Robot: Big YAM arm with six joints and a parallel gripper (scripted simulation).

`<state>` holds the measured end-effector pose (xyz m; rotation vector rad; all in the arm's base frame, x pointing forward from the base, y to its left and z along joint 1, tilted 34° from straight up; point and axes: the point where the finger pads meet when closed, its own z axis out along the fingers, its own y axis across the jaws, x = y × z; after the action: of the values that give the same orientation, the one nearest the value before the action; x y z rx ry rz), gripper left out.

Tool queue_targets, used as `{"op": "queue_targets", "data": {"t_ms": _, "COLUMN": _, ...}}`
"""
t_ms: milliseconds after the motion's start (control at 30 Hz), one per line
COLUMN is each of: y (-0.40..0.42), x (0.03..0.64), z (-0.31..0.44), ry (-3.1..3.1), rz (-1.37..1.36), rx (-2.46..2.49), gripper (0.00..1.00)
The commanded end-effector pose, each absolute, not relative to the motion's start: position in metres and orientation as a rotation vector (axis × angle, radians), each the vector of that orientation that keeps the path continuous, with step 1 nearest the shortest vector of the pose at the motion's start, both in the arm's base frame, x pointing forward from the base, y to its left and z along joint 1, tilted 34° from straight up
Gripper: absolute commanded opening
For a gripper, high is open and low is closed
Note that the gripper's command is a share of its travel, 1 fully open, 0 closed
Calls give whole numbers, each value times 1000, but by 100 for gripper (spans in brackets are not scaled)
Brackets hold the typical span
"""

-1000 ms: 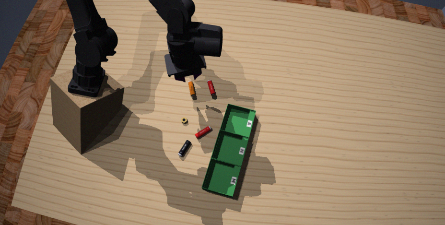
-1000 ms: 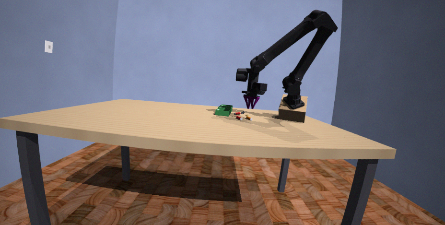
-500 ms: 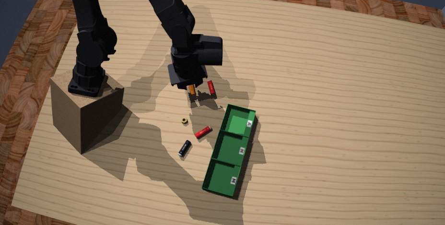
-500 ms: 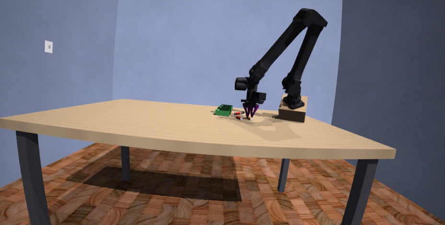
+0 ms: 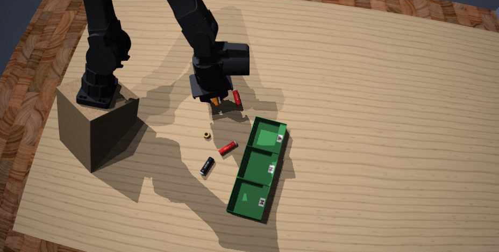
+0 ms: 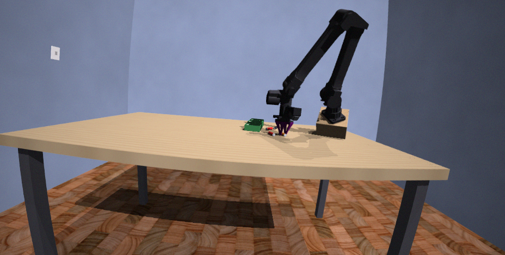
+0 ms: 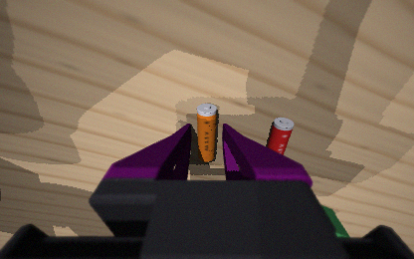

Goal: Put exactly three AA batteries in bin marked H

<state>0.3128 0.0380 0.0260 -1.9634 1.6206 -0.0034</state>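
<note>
While my gripper (image 7: 206, 129) hangs low over the table (image 5: 348, 110), its two purple fingers stand on either side of an orange battery (image 7: 206, 131). They are only partly open, with a narrow gap on each side of the battery, and they do not press on it; I hold nothing. The orange battery lies flat on the wood, with its white cap pointing toward my wrist camera.

Just beside it, to the right in the wrist view, lies a red battery (image 7: 280, 135), apart from my fingers. In the top view this red battery (image 5: 236, 97) is just next to my gripper (image 5: 218, 101), between it and the green tray (image 5: 244, 159).

The green tray has three compartments in a row, marked A (image 5: 279, 138), H (image 5: 270, 168) and M (image 5: 262, 201). H is the middle one, and I see no battery in it. Near the long side of the tray lies a second red battery (image 5: 227, 148), and a black battery (image 5: 206, 165) lies a little further from the tray. A small yellow and black ring (image 5: 206, 135) lies between these and my gripper. My arm stands on a brown block (image 5: 69, 117) at the table edge.
</note>
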Motion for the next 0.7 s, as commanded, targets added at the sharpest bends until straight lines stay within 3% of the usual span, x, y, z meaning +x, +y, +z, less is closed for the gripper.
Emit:
{"op": "queue_targets", "data": {"t_ms": 0, "y": 38, "x": 311, "z": 21, "ry": 1634, "rz": 8, "rx": -1958, "gripper": 28}}
{"op": "queue_targets", "data": {"t_ms": 167, "y": 37, "x": 318, "z": 31, "ry": 1616, "rz": -18, "rx": -1957, "gripper": 28}}
{"op": "queue_targets", "data": {"t_ms": 200, "y": 37, "x": 318, "z": 31, "ry": 1615, "rz": -18, "rx": -1957, "gripper": 9}}
{"op": "queue_targets", "data": {"t_ms": 667, "y": 36, "x": 318, "z": 31, "ry": 1615, "rz": -19, "rx": -1957, "gripper": 9}}
